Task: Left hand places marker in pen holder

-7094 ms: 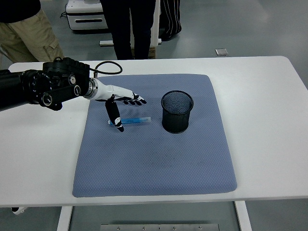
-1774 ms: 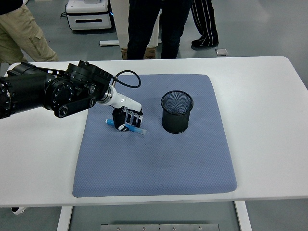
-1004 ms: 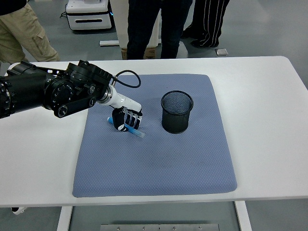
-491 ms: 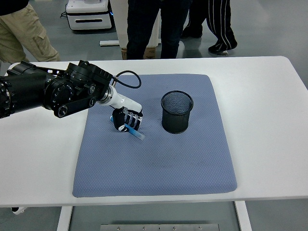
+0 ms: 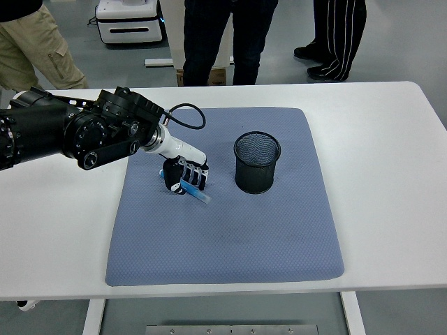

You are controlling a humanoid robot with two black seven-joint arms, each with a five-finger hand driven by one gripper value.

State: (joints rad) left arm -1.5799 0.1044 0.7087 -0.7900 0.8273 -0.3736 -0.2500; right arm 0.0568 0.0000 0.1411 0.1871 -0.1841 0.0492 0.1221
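Left robot hand (image 5: 184, 174) clasping blue marker (image 5: 195, 192) over blue mat (image 5: 230, 237); mesh pen holder (image 5: 256, 162) nearby right, path between bare.

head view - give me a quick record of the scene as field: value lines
surface: white table with a blue-grey mat on it
left hand: over the mat's left part, fingers curled around the marker
marker: blue marker, its tip sticking out below the hand toward the lower right
pen holder: black mesh pen holder, upright on the mat, right of the hand, apart from it
task state: marker not yet in the pen holder
right hand: not in view
background: people's legs beyond the table's far edge
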